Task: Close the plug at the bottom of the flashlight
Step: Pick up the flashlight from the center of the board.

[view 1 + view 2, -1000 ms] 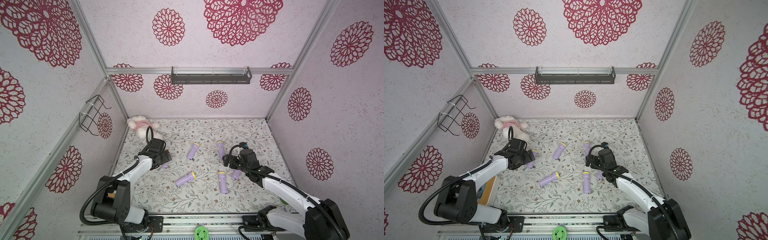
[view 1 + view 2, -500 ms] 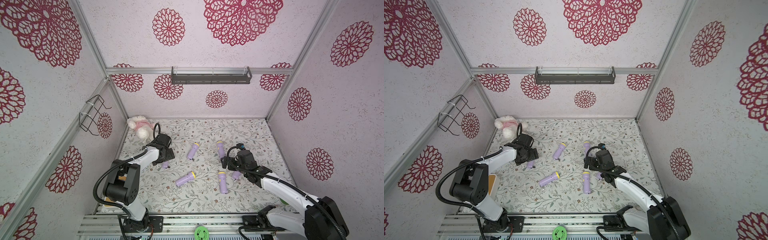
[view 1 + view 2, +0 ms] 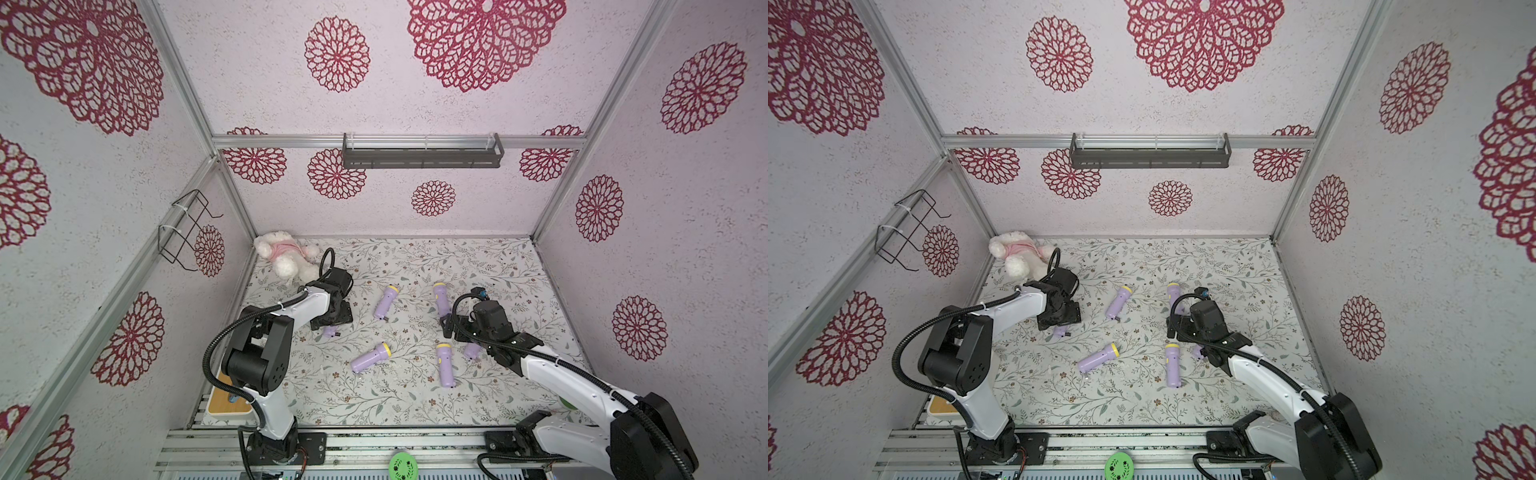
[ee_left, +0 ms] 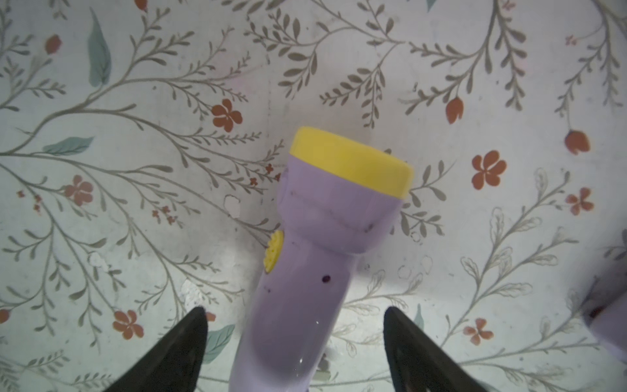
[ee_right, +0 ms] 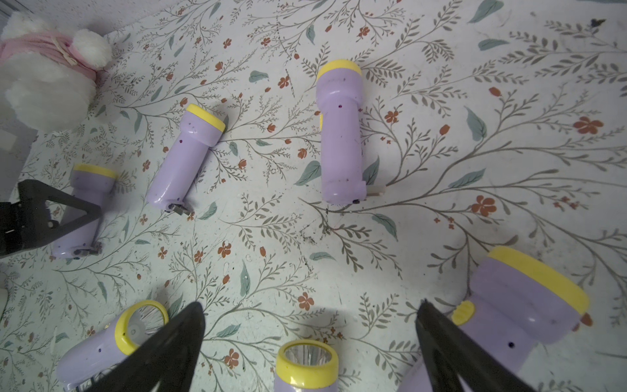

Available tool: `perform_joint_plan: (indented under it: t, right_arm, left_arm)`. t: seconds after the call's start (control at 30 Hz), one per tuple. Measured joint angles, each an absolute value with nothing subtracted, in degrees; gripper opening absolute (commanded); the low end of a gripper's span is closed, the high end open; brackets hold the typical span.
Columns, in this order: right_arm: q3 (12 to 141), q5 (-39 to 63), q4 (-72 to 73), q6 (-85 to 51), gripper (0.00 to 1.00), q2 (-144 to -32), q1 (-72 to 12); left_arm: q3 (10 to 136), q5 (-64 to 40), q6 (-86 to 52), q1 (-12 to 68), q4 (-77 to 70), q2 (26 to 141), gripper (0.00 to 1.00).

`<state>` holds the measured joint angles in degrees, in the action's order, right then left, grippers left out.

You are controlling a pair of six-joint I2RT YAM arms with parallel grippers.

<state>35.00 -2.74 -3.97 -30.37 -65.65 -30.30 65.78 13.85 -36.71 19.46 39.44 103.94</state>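
Observation:
A purple flashlight (image 4: 325,217) with a yellow head lies on the floral table, its body between the fingers of my left gripper (image 4: 294,310). The jaws stand open, with a gap on each side of the body. In both top views the gripper (image 3: 332,320) (image 3: 1059,318) covers most of this flashlight (image 3: 330,331). The right wrist view shows its metal plug (image 5: 86,252) sticking out of the bottom end. My right gripper (image 5: 310,305) (image 3: 451,326) hangs open over the table between other flashlights, holding nothing.
Several more purple flashlights lie about: two at mid table (image 3: 384,301) (image 3: 441,299), two nearer the front (image 3: 371,357) (image 3: 444,365), and one under the right arm (image 3: 471,351). A white plush toy (image 3: 286,255) sits in the back left corner.
My left gripper has shifted toward the back over the flashlight, its elbow has risen, and its jaws have narrowed. The right gripper has barely moved.

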Motion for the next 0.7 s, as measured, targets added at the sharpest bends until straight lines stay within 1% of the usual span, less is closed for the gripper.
perform_joint_plan:
  t: [0.07, 0.17, 0.3, 0.7]
  right_arm:
    - [35.00, -2.74, -3.97, -30.37, 0.98, -65.65, -30.46]
    - [35.00, -2.74, -3.97, -30.41, 0.97, -65.65, -30.59]
    - [35.00, -2.74, -3.95, -30.46, 0.97, -65.65, -30.76]
    - [33.19, -2.74, -3.70, -30.57, 0.97, -65.60, -31.18]
  left_arm:
    - [66.00, 14.48, -36.49, 19.77, 39.88, 104.68, 0.79]
    - [66.19, 15.16, -36.36, 19.88, 40.14, 105.36, 0.73]
    - [67.20, 15.97, -36.10, 19.90, 40.38, 106.30, 0.71]
    - [67.88, 17.21, -36.07, 20.34, 40.25, 107.42, 0.59]
